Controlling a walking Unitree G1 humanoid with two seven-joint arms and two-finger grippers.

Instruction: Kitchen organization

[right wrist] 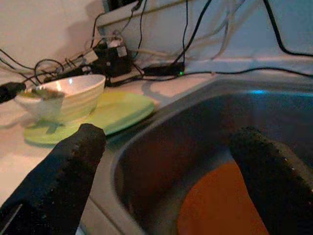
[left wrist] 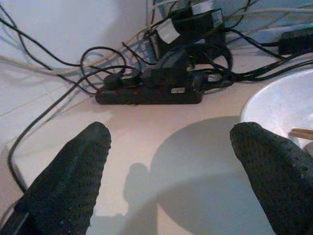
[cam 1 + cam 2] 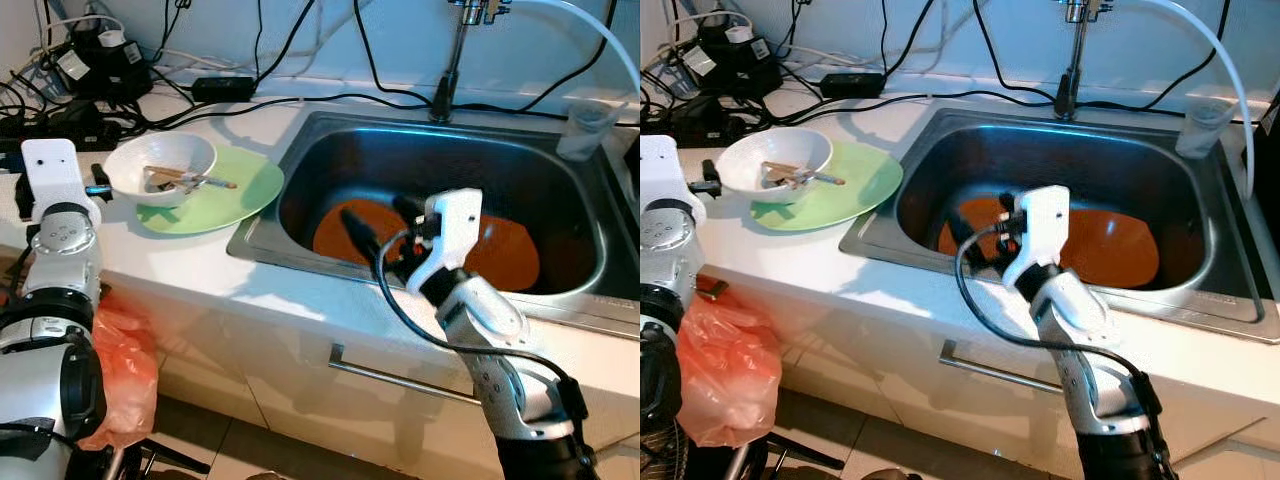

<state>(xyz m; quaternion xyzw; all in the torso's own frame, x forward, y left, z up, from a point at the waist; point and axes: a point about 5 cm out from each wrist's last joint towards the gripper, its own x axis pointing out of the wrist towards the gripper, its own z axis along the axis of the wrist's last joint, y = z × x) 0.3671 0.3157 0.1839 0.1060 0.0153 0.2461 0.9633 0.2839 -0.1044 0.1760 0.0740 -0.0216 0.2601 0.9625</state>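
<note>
the bowl (image 3: 160, 168) sits on the green plate (image 3: 235, 195) on the counter (image 3: 260, 290), left of the sink (image 3: 560, 170), with a spoon and what look like chopsticks (image 3: 190, 179) lying inside it. stacked like that, the set reads as used dishes parked beside the basin, probably waiting to go in for washing or to be sorted. in the sink lies an orange plate (image 3: 510, 255), flat on the bottom, under the tap (image 3: 447, 60) at the far rim. a clear cup (image 3: 588, 128) stands on the far right edge of the sink.

the right gripper (image 1: 171, 171) hangs over the near left part of the sink, above the orange plate, its fingers (image 1: 73, 166) spread wide and holding nothing. the bowl and green plate lie to its left and a little farther off, apart from it, across the sink's rim; the wrist camera looks over the sink, with the dishes off to the left of its view.

the left gripper (image 2: 171, 176) is raised over the counter's left end, just left of the bowl, also wide open and empty, aimed toward the power strip (image 2: 149, 93) and tangled cables (image 3: 70, 90) at the far left. the bowl's rim lies beside its right finger. a red bag (image 3: 125, 360) hangs below the counter on the near left.
</note>
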